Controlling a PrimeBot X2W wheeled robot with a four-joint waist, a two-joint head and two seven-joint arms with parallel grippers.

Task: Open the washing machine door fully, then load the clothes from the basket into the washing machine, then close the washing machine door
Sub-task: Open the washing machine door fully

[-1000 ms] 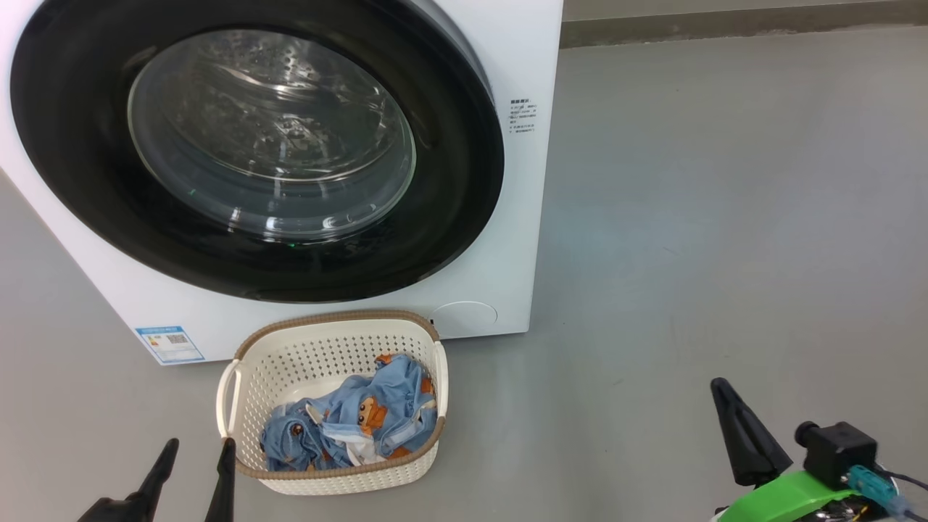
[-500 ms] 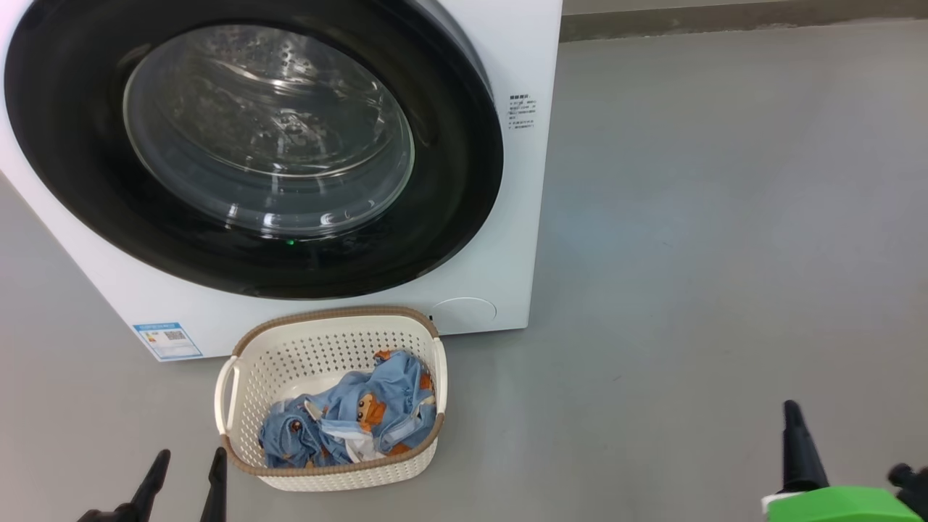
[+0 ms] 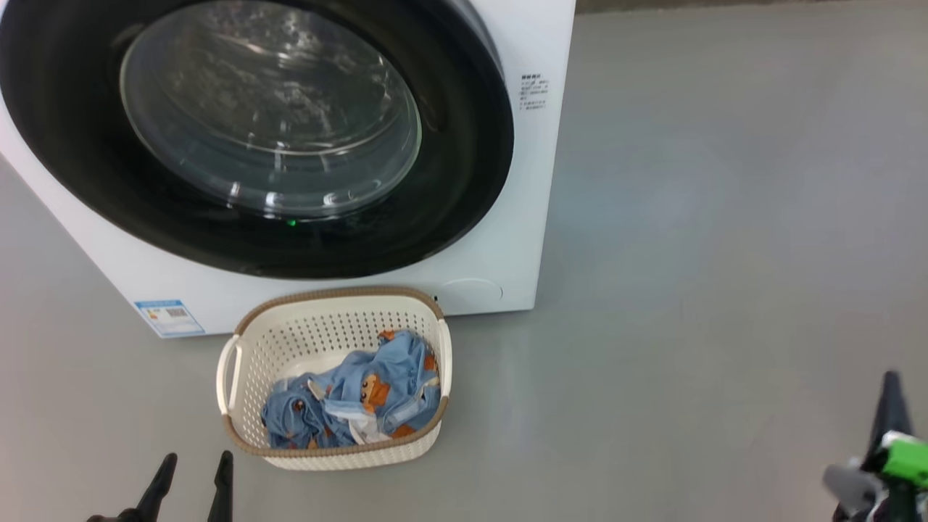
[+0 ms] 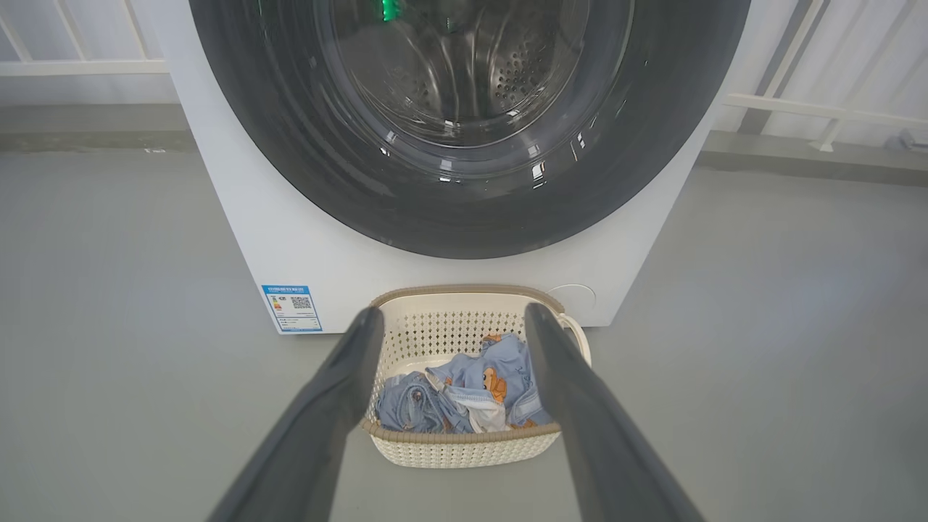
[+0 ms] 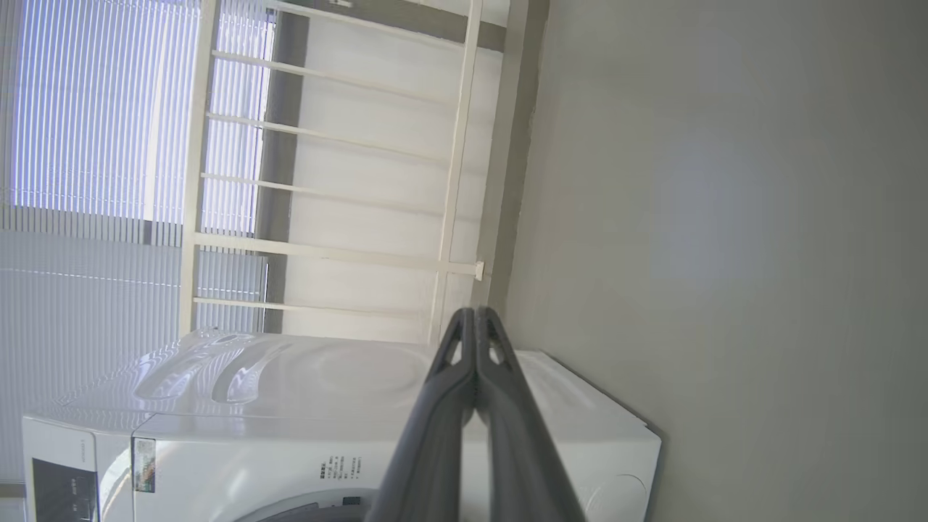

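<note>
The jaws of the left gripper (image 3: 197,467) are spread wide, with nothing gripped or touched; its fingers are pointed forward, high over the floor (image 3: 689,254), just left of the basket (image 3: 337,293). The clothes (image 3: 355,399) are heaped in that basket, set before the washing machine (image 3: 522,43), whose washing machine door (image 3: 471,145) is seen closed. The jaws of the right gripper (image 5: 475,313) are pressed together, empty, the wrist rolled sideways, well right of the machine.

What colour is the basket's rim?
Brown; the rim tops a cream-white basket, clearest in the head view.
</note>
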